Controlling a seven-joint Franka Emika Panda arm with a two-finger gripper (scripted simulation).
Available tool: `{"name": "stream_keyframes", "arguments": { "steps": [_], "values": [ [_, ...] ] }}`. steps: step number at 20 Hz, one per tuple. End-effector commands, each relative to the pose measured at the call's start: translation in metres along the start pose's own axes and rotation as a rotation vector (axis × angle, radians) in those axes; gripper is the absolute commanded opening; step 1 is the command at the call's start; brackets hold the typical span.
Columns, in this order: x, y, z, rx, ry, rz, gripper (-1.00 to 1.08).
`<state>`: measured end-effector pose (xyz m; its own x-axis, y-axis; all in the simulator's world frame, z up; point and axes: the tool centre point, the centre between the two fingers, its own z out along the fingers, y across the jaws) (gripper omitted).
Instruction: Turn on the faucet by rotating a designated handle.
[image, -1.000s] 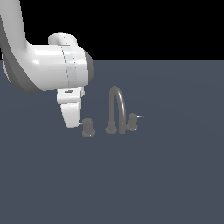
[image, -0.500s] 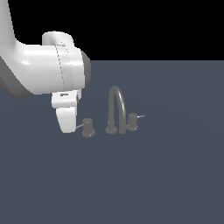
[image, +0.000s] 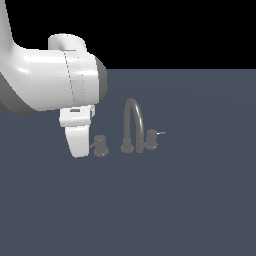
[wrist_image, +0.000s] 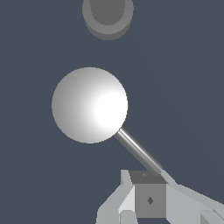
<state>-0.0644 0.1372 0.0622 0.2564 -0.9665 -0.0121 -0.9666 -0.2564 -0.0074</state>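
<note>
**Handle beside the gripper, lever at the fingertip**

The handle sits at the exterior view's left of the faucet, just beside the gripper. In the wrist view its lever reaches a finger; gripper opening unclear. The twin knob stands beyond the spout.

We saw a flat, dark slate-blue surface that filled the lower part of the exterior view and ended in a straight far edge. Above that edge lay a plain black background. The same slate-blue surface backed the wrist view.
</note>
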Motion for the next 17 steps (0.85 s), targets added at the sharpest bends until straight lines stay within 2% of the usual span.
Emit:
{"name": "stream_keyframes", "arguments": {
  "steps": [1,6,7,16,17],
  "values": [
    [0.024,0.008,-0.001,-0.005,0.009,0.027,-1.00],
    [0.044,0.018,-0.001,-0.007,0.012,0.036,-1.00],
    [0.013,0.014,0.000,-0.004,-0.001,-0.013,-1.00],
    [0.080,0.008,-0.002,-0.007,0.012,0.035,-1.00],
    [0.080,0.008,-0.002,-0.007,0.012,0.035,-1.00]
  ]
}}
